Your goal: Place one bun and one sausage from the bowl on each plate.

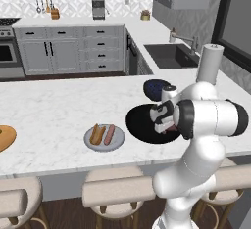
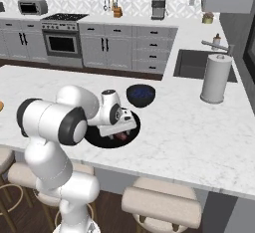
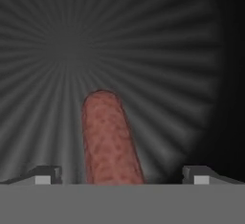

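Gripper [image 3: 122,177] low inside black bowl [image 1: 139,120], your jaws spread wide, nothing clamped. 1 sausage [image 3: 109,139] lies on bowl floor between fingertips [image 3: 45,176], touching neither (hand view). Grey plate [image 1: 93,142] just left of bowl carries 1 bun [image 1: 97,134] and 1 sausage side by side. Wood plate [image 1: 6,137] far left on same counter, your view cuts off its contents

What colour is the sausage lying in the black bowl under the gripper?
Reddish-brown and mottled, the sausage shows best in the hand view, against the bowl.
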{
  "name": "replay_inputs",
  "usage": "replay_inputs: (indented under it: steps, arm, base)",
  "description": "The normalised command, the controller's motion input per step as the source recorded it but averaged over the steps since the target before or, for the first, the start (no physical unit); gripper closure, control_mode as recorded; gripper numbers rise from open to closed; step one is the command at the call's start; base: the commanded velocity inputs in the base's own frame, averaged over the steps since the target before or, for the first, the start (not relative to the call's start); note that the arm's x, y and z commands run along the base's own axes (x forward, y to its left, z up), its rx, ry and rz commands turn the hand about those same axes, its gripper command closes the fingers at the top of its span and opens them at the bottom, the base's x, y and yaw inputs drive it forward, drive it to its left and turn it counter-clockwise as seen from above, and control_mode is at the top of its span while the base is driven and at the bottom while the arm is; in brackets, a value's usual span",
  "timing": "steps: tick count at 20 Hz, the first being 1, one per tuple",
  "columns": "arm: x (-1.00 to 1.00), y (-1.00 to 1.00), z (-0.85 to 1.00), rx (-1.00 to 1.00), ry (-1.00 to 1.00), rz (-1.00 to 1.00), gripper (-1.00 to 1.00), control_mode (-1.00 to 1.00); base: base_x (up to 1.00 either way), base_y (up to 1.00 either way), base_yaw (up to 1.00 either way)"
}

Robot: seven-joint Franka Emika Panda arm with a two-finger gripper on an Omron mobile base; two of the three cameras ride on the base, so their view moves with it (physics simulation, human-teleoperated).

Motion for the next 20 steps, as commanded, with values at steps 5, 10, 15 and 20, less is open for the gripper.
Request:
replay_inputs:
  steps: [5,10,15,20]
  arm:
    - [0.00,0.00,-0.14,-0.02,-0.01,0.06,1.00,-1.00]
    - [-0.06,0.00,0.08,0.00,-0.08,0.00,1.00,-1.00]
    - [-0.61,0.16,0.88,0.02,-0.20,-0.01,1.00,-1.00]
    - [-0.80,0.46,1.00,0.08,-0.15,-0.11,1.00,-1.00]
  base:
    - [0.00,0.00,0.00]
    - [0.00,0.00,0.00]
    - [0.00,0.00,0.00]
    - [0.00,0.00,0.00]
